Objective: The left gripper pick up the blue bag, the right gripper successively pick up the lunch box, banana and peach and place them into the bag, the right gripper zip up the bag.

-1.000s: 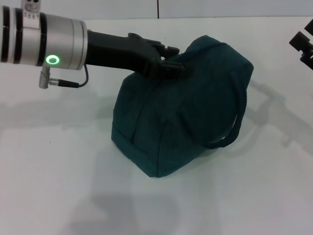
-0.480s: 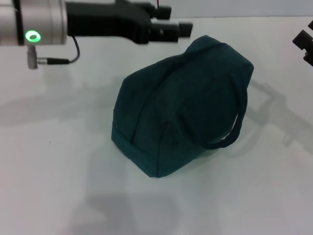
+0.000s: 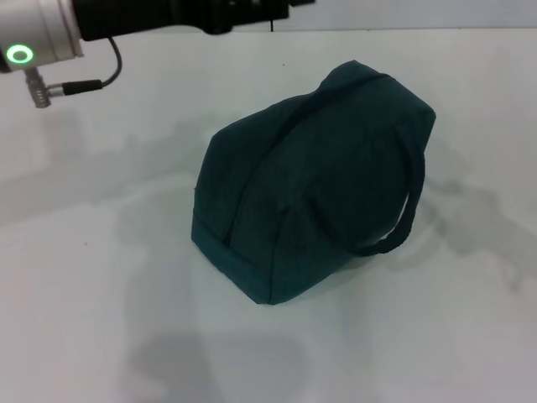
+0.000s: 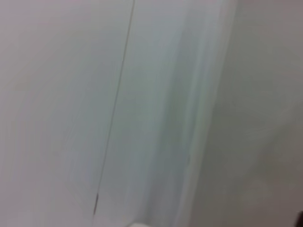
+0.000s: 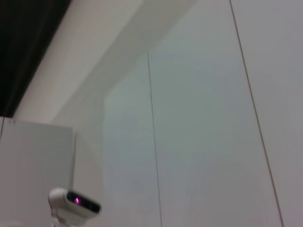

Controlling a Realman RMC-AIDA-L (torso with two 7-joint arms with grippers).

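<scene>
The blue bag (image 3: 315,176) is seen resting on the white worktop (image 3: 101,294), near the middle of the head view, zipped shut, with nothing holding it. The left gripper (image 3: 252,8) is seen along the far edge of that view, well apart from the bag; how its fingers stand cannot be told. The bag's long axis runs from near left to far right. One loop handle (image 3: 403,218) hangs down its right side. Bare worktop lies on every side of it.
</scene>
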